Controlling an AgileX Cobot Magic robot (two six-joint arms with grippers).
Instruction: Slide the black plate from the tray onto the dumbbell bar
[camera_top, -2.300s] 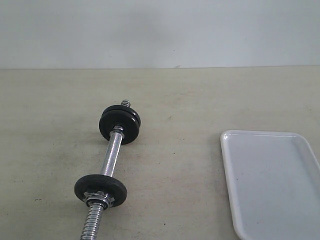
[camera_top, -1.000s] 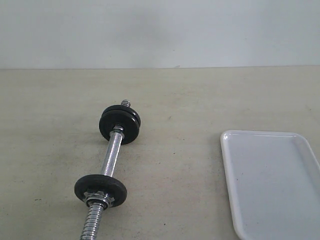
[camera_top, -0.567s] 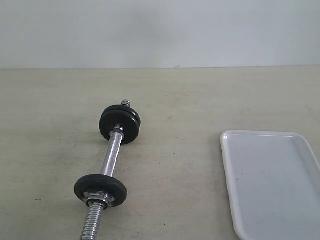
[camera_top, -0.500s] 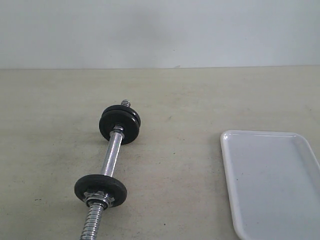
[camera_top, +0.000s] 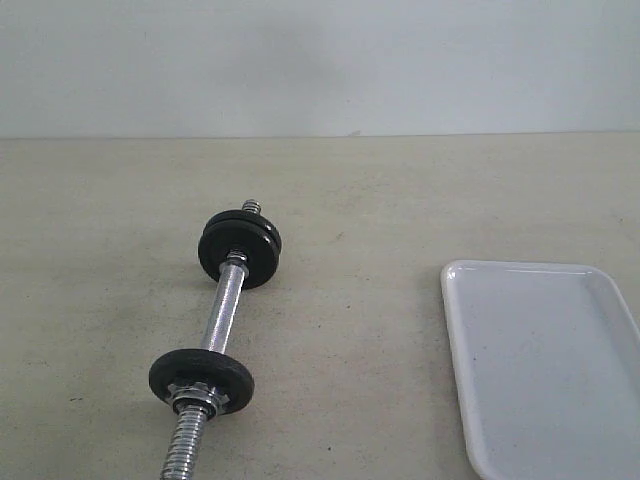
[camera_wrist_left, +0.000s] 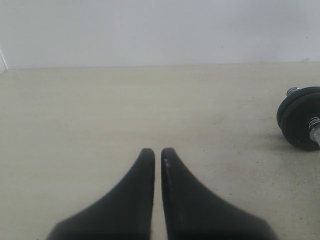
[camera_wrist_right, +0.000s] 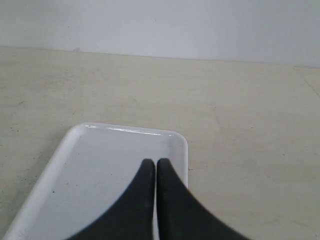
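In the exterior view a slim chrome steel dumbbell bar (camera_top: 222, 312) lies on the beige tabletop (camera_top: 400, 190), left of centre, running near to far. Two round black metal plates (camera_top: 240, 250) sit together at its far end. A third black plate (camera_top: 200, 378) sits towards its near end, against a silver nut (camera_top: 197, 399). Which one the task means cannot be told. A glossy white rectangular tray (camera_top: 470, 340) lies well apart on the right.

In the left wrist view the left hand (camera_wrist_left: 156, 152) is clenched on nothing, over bare tabletop, with the far plates (camera_wrist_left: 300, 120) off to one side.

In the right wrist view the right hand (camera_wrist_right: 154, 164) is clenched and empty, above the tray (camera_wrist_right: 100, 165).
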